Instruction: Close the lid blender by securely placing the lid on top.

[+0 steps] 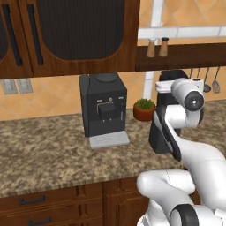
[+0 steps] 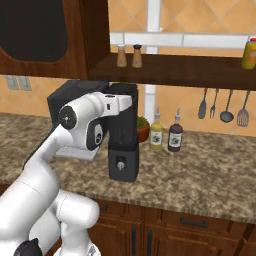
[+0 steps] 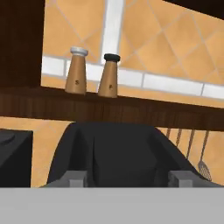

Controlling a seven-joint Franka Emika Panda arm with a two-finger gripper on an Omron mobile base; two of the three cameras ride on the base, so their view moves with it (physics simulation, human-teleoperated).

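The blender (image 2: 123,150) stands on the counter, a dark jar on a grey base with a round knob; my arm partly covers it in the left base view (image 1: 160,137). Its black top, the lid (image 2: 125,89), looks seated on the jar, though no seam is visible. My hand is level with that top and points toward the wall. My gripper (image 2: 131,100) is right at the lid. In the hand view the lid (image 3: 118,148) looms dark and rounded just beyond the gripper (image 3: 127,177). The two fingertips (image 3: 76,177) stand wide apart, open, with nothing pinched between them.
A boxy black coffee machine (image 1: 103,106) with a grey drip tray (image 1: 109,140) stands left of the blender. A potted plant (image 1: 144,109) and two bottles (image 2: 157,131) sit behind. A wooden shelf with two shakers (image 3: 76,72) hangs close overhead, with utensils (image 2: 222,107) at the right.
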